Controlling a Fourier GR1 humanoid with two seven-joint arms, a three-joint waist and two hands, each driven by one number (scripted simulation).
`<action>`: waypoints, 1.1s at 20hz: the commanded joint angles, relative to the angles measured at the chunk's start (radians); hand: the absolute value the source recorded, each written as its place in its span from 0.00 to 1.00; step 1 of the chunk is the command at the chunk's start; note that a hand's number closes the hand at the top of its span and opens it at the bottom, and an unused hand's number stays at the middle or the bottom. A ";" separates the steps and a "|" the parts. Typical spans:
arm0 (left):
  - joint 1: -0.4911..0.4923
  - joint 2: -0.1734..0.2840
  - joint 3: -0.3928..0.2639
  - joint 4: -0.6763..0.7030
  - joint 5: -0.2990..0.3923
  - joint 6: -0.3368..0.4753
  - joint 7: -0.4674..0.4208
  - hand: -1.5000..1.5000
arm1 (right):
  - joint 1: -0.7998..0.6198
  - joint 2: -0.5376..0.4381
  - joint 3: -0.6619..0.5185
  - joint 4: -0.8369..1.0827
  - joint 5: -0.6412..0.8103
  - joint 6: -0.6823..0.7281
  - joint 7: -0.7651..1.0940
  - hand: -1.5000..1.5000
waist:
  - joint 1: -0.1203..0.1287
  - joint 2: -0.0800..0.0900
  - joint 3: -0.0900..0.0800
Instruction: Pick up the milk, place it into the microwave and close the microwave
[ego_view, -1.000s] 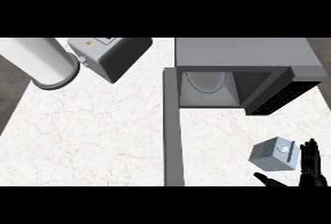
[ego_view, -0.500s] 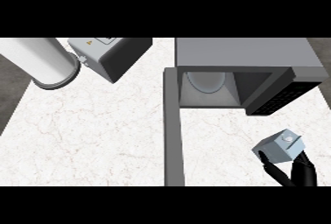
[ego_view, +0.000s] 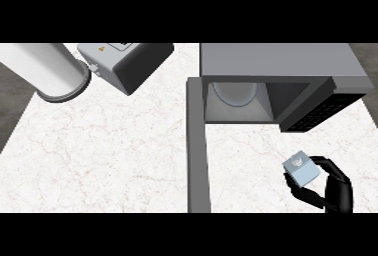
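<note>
White marble counter fills most of the frame, with a darker floor at the far left edge. At the upper right stands the microwave, grey on top, its cavity open toward the lower part of the frame and a pale round plate inside. Its door is swung out and runs as a long grey strip from the cavity's left side down to the lower edge of the frame. At the upper left a large white cylinder lies beside a grey box-like appliance.

Low at the right, the right hand has its thumb and fingers curled round the milk, a small pale blue carton that appears tilted. The carton is below the cavity and somewhat to its right, well apart from it, so I judge the coming move goes up the frame and a little left. No left hand is visible.
</note>
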 joint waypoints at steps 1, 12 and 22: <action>0.013 0.014 0.023 0.004 0.039 -0.017 0.013 0.00 | -0.023 0.006 0.048 0.009 0.015 0.064 -0.037 1.00 | 0.004 0.002 0.004; 0.013 0.023 0.066 0.072 0.062 -0.066 -0.029 0.00 | -0.217 0.049 0.185 0.049 0.058 0.223 0.023 1.00 | 0.003 0.000 0.003; -0.001 -0.049 0.030 0.070 -0.045 -0.077 -0.036 0.00 | -0.122 0.150 0.328 -0.371 0.097 0.066 0.344 1.00 | -0.004 0.000 0.003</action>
